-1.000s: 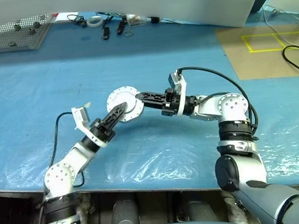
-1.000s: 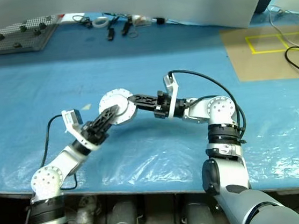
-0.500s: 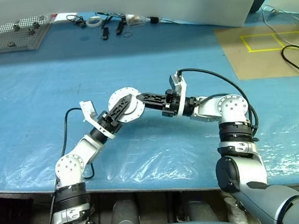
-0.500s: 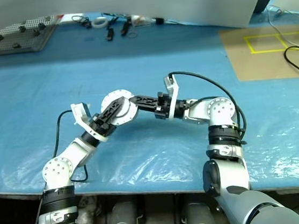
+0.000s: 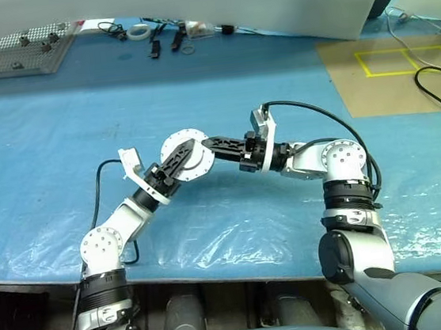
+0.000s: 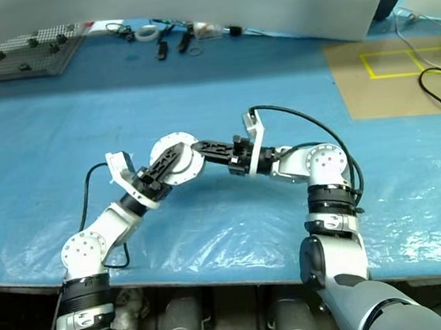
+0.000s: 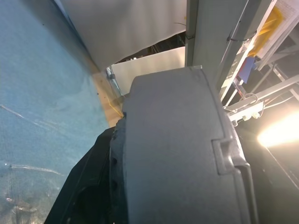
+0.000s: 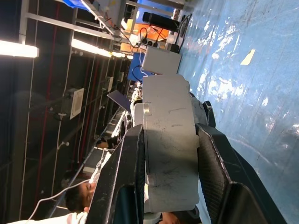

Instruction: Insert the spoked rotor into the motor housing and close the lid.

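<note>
Holding the round silver motor housing (image 5: 187, 154) up off the blue desk (image 5: 42, 137), the right tool (image 5: 209, 146) is coming in from 3 o'clock with its two black fingers (image 8: 122, 186) clamped on opposite flat faces of it, edge-on, which you can see nicely in the right wrist view. That grip is probably just a fixture, keeping the part steady in mid-air so the other arm can work on it.

The left tool (image 5: 181, 157) is reaching in from 7 o'clock and lying across the near face of the same part, fingers partly closed. It's touching or gripping the disc, but I can't tell which, or whether it's carrying anything of its own.

Can't make out the spoked rotor or a separate lid anywhere, so it's likely a stacked assembly being pressed together. Small loose bits (image 5: 162, 38) are sitting way off at 12 o'clock.
</note>
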